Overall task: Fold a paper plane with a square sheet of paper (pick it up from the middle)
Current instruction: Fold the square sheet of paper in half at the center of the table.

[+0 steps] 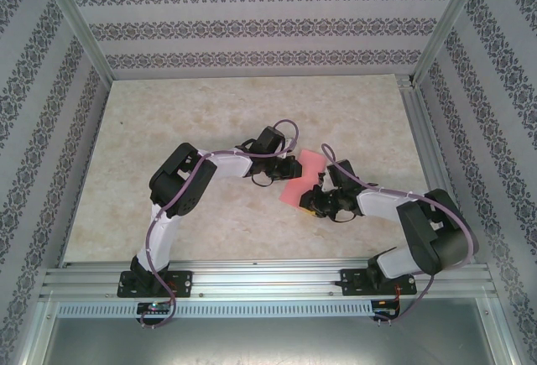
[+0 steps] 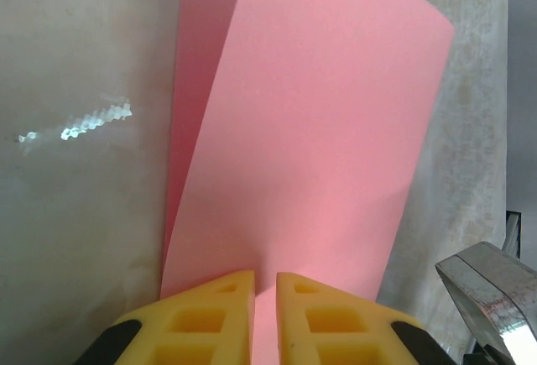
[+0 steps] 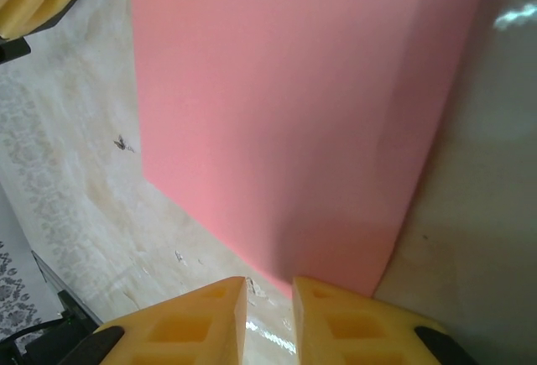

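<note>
Top view: paper sheet too small to read creases; near-right corner hidden under right gripper, left edge under left gripper. Left wrist view: sheet's near edge vanishes btwn fingers, lower layer mostly covered by upper. Right wrist view: sheet cut off by frame edge; can't tell if fingers pinch it. Metal piece cut by frame corner, unidentifiable.

Black-and-white arms carry purple cables; yellow claw fingers, perhaps hollow-celled.

The square sheet of paper is smooth, matt pink paper; the desk beneath it looks glossy and marbled, with bright glints
</note>
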Robot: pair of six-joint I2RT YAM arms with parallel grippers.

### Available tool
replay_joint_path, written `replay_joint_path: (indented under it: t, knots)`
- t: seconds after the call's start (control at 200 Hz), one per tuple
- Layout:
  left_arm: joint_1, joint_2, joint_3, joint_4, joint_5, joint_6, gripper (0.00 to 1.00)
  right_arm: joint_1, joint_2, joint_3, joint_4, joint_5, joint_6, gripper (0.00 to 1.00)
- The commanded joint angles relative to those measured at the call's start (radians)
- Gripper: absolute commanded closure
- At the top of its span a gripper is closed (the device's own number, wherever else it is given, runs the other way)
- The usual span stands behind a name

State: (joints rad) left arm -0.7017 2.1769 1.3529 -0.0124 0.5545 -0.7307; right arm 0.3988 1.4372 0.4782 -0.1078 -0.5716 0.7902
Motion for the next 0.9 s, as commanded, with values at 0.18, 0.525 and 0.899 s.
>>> replay_joint_path:
  t: [0.18,0.525,0.899]
  knots:
    - [-0.005,0.046,-0.006,-0.046,-0.001,0.013,0.83,-0.108,-0.058,0.121,-0.090,0.034,-0.092,0.77]
    - [-0.006,0.053,-0.002,-0.055,0.004,0.017,0.83,-0.140,0.138,0.090,0.023,0.008,-0.115,0.78]
    - [-0.005,0.053,0.001,-0.067,0.001,0.023,0.83,-0.182,0.023,0.198,-0.102,-0.004,-0.153,0.77]
